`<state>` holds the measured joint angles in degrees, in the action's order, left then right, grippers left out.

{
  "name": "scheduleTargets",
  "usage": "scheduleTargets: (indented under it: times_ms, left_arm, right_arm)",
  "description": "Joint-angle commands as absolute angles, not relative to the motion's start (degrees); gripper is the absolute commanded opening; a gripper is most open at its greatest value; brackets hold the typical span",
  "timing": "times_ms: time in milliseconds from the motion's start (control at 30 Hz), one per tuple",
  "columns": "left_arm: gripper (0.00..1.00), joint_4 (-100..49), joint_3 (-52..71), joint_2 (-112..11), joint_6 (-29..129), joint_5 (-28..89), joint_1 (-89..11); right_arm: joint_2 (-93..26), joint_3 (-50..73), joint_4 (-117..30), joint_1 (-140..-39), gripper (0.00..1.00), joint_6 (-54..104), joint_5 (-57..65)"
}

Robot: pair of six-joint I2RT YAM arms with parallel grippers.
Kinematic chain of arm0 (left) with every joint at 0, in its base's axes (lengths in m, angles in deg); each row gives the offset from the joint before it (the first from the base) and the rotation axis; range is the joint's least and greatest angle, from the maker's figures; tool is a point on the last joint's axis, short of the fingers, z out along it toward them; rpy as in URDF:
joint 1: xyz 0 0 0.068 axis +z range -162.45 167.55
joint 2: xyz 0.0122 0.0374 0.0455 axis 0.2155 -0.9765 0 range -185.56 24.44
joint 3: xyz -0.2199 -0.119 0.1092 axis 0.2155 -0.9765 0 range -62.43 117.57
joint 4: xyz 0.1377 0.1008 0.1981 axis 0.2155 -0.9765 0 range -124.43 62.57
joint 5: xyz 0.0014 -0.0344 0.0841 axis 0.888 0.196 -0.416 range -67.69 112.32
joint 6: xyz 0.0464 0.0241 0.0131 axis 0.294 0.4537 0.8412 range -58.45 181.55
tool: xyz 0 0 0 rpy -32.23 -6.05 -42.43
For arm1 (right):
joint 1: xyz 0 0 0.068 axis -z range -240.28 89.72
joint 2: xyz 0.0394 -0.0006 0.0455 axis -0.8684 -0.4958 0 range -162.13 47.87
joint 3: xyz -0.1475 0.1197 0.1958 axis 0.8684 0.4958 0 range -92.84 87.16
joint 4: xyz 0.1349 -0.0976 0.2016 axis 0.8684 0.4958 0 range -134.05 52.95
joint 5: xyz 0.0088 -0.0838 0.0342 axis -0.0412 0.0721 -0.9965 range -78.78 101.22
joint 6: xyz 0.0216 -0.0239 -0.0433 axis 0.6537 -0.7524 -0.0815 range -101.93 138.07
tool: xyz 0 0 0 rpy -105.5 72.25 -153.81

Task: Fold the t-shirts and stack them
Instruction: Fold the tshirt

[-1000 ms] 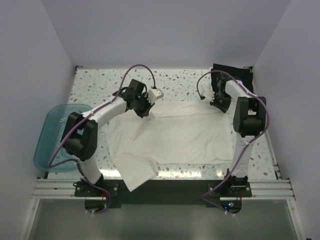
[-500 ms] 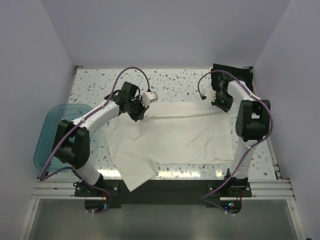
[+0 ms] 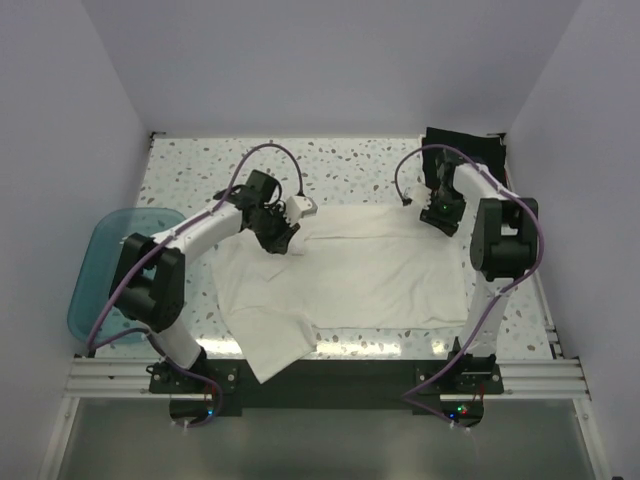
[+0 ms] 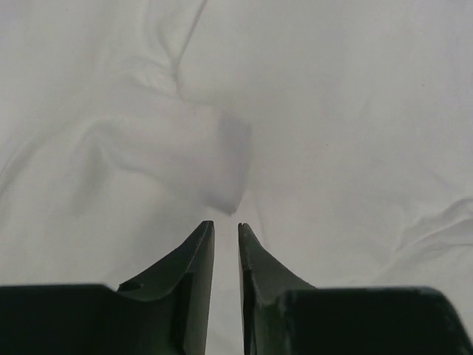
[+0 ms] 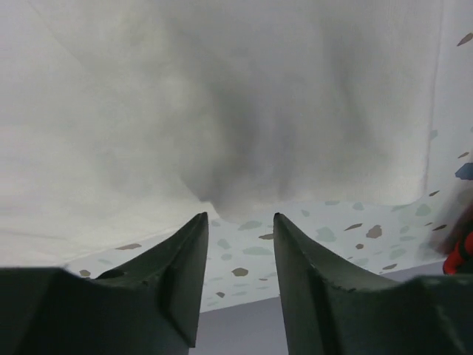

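A white t-shirt (image 3: 345, 275) lies spread and partly folded on the speckled table, one sleeve hanging over the near edge. My left gripper (image 3: 281, 237) is low over its far left part. In the left wrist view (image 4: 225, 225) its jaws stand a narrow gap apart with nothing seen between them, and a small raised fold of white cloth (image 4: 214, 166) lies just ahead of the tips. My right gripper (image 3: 436, 211) is at the shirt's far right corner. In the right wrist view (image 5: 238, 218) it is open and empty, with the white cloth (image 5: 244, 111) just ahead. A black shirt (image 3: 462, 146) lies at the back right corner.
A translucent blue tub (image 3: 108, 272) hangs off the table's left edge. A blurred red thing (image 5: 460, 255) shows at the right edge of the right wrist view. Walls close in the table on the far side and both flanks.
My left gripper has moved nearer and slightly left, over the shirt's far left part. My right gripper has stayed at the far right corner, shifting only slightly.
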<state>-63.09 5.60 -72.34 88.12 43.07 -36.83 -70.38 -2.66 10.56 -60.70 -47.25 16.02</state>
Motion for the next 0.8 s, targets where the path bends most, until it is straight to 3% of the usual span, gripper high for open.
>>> scheduleTargets:
  times_ms: [0,67,167,400,767]
  left_arm:
    - [0.3,-66.97,8.5,-71.37,89.41,49.55,-34.35]
    - [0.37,-67.76,10.07,-70.14,88.54,53.15,-31.53]
    - [0.4,-68.82,11.93,-70.48,88.44,51.25,-27.48]
    - [0.38,-65.4,8.85,-75.58,86.07,41.48,-24.58]
    - [0.35,-63.37,12.36,-86.55,82.38,35.94,-21.59]
  right_arm:
    - [-70.34,-7.4,15.26,-60.45,0.47,-46.27,14.04]
    - [-69.99,-11.61,19.73,-60.36,0.51,-44.69,11.41]
    - [-70.78,-17.68,24.22,-60.36,0.52,-40.66,7.63]
    - [-74.73,-17.26,21.26,-61.24,0.37,-32.47,7.61]
    - [-82.72,-14.34,10.19,-61.94,0.3,-30.09,15.7]
